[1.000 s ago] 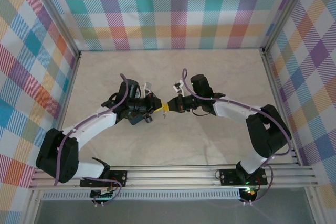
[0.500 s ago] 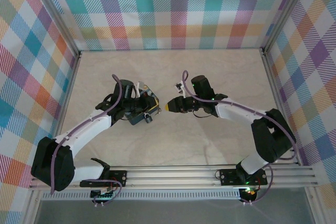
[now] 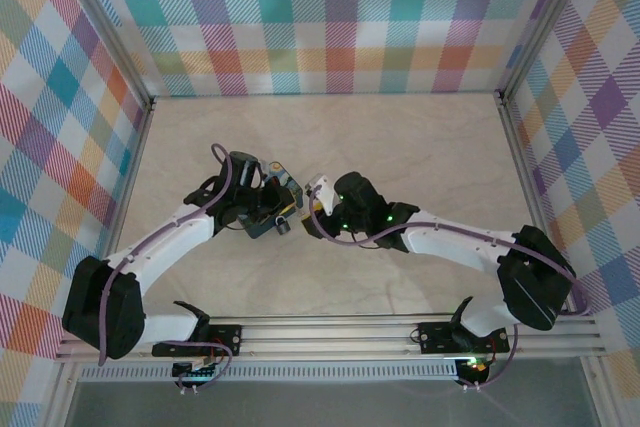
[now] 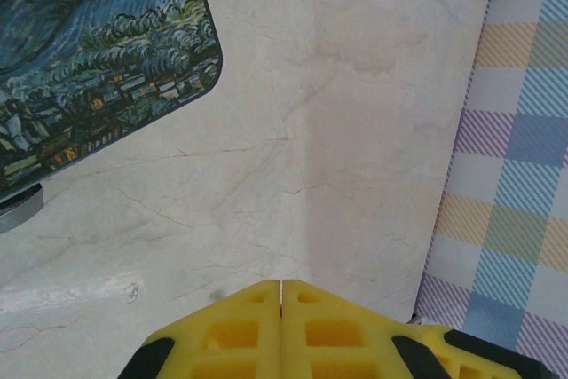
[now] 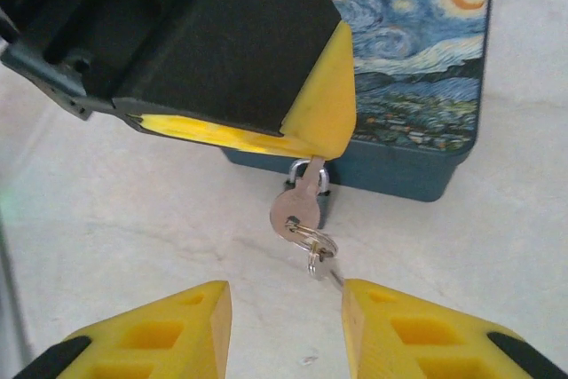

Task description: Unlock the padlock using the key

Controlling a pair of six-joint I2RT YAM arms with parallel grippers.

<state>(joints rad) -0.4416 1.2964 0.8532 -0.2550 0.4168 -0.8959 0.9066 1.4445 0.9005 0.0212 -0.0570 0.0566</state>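
Yellow fingers of the right gripper (image 5: 284,308) are standing apart with nothing between them, just in front of the key (image 5: 290,210). The key is hanging in the air from the left gripper's tip, a ring dangling below it. The left gripper (image 5: 315,135) is sitting closed just above, its tip meeting the key's upper end; it is pinching the key.

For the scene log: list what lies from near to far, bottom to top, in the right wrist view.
The right gripper, jaws open → key ring → key → box.
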